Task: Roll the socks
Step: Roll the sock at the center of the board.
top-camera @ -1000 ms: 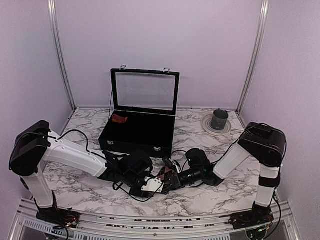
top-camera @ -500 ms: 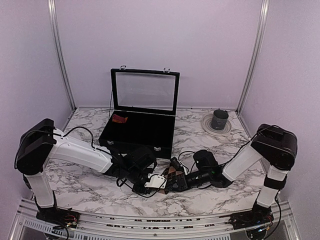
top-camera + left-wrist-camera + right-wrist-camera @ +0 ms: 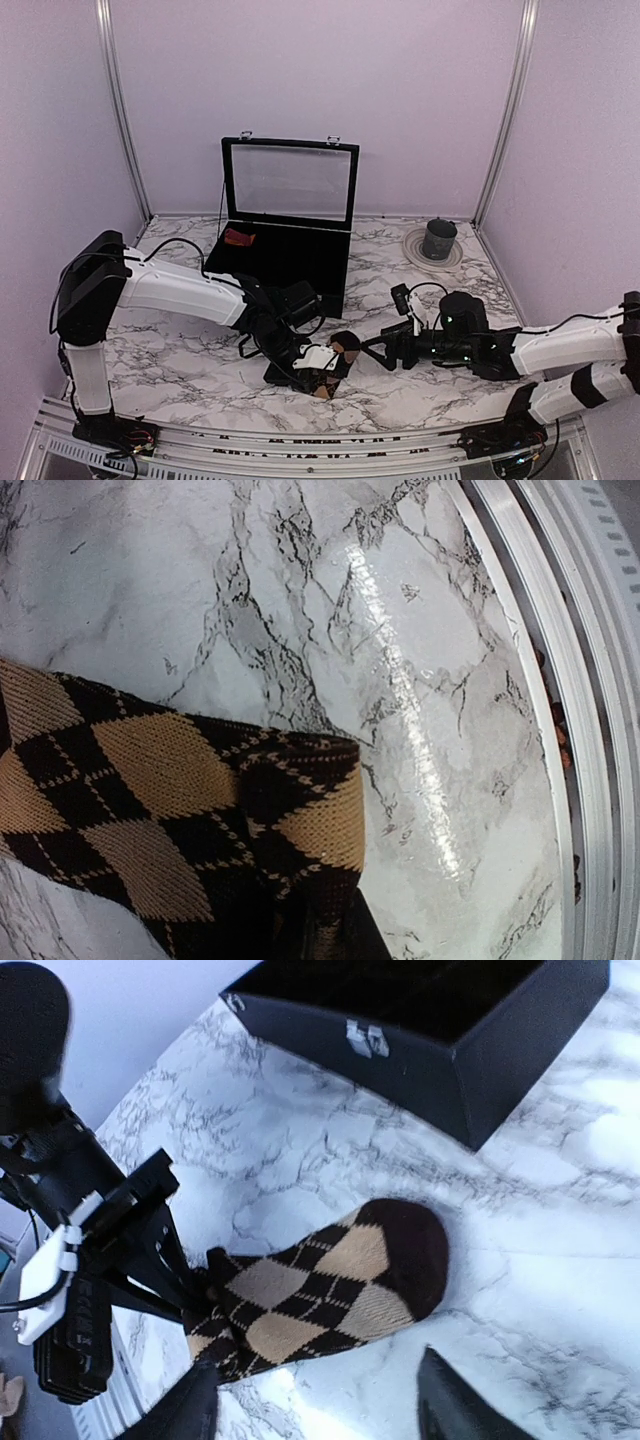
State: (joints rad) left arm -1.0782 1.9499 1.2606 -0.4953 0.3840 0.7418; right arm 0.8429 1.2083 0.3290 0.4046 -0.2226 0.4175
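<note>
The dark argyle sock (image 3: 338, 349) with tan diamonds lies on the marble near the table's front, its brown toe (image 3: 415, 1245) toward the black case. My left gripper (image 3: 312, 365) is shut on the sock's other end (image 3: 210, 1305); in the left wrist view the fabric (image 3: 190, 810) fills the lower left and hides the fingertips. My right gripper (image 3: 320, 1415) stands open just short of the sock, nothing between its fingers (image 3: 190, 1410). The red sock (image 3: 238, 237) lies inside the case at its back left.
An open black case (image 3: 262, 282) with a glass lid stands behind the sock. A grey cup (image 3: 438, 238) sits on a white plate (image 3: 414, 250) at the back right. The metal rail (image 3: 590, 680) of the table's front edge runs close to the left gripper.
The right gripper has opened and drawn back to the right. The left gripper has shut on the sock.
</note>
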